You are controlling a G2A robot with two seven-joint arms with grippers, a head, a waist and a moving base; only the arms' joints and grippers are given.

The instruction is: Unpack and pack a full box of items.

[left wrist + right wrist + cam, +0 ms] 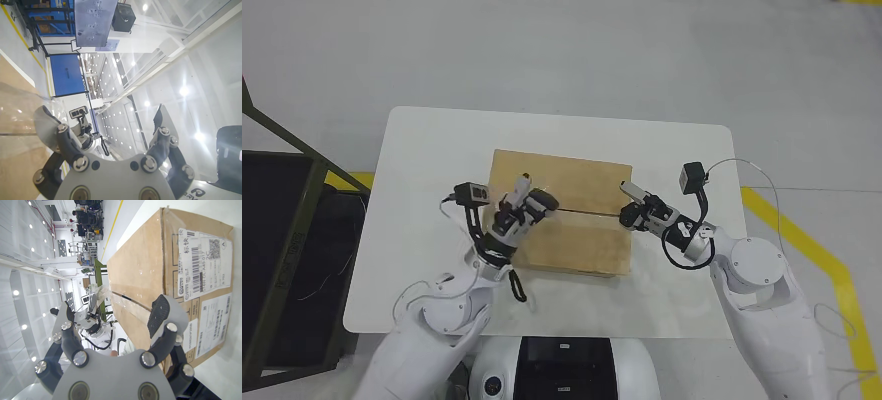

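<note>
A closed cardboard box [572, 245] sits in the middle of the white table [442, 160], its top flaps meeting at a seam [587, 211] that runs from one arm's side to the other; shipping labels [204, 262] cover the end wall facing the right arm. The left gripper [102, 111] hovers over the box top at the seam, toward the box's left end, its fingers [45, 121] spread wide and released, gripping nothing; a crumpled strip of clear tape [98, 291] rises off the seam there and lies against one finger, though I cannot tell whether it sticks to it. The right gripper [111, 309] is at the box's right end, level with the seam, also released; one ribbed pad [158, 313] stands just beside the top edge, the other clear of the box.
</note>
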